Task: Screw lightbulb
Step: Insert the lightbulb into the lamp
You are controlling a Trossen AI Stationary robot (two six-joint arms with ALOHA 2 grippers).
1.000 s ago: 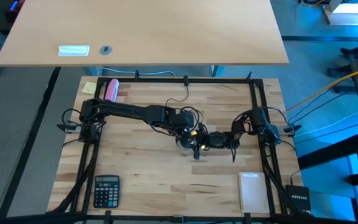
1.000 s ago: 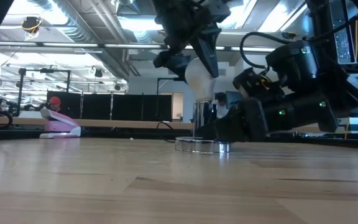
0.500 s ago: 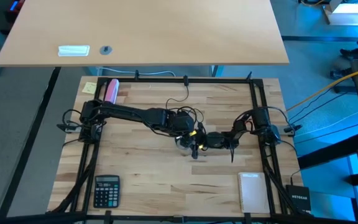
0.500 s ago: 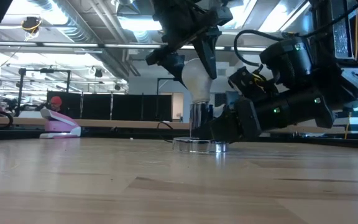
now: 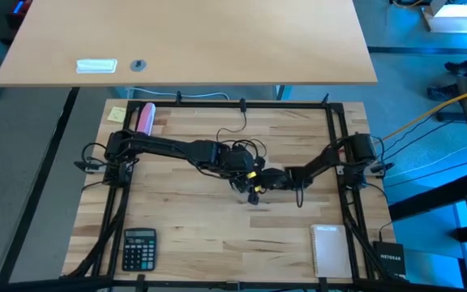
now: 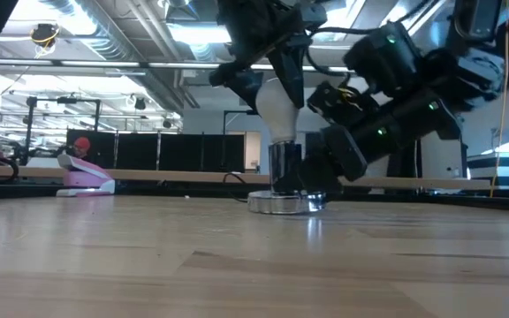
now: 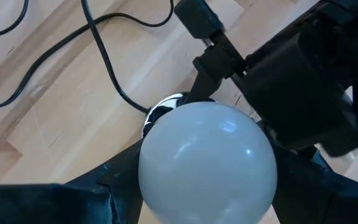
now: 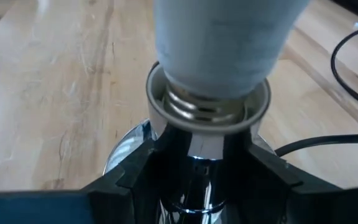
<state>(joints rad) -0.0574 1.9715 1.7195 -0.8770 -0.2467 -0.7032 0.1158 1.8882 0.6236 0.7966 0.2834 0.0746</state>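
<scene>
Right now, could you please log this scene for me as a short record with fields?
Lightbulb: upright, screw base entering the socket
Left gripper: shut on the lightbulb's globe from above
Right gripper: shut on the socket's silver stem, low at the table
Threads: partly visible above the socket rim, so not fully seated
Bystanders: calculator, notebook, untouched

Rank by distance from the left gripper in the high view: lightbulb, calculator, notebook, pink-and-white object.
1. lightbulb, held in the left gripper at table centre.
2. pink-and-white object, back left corner.
3. notebook, front right, and calculator, front left: too close to call.
</scene>
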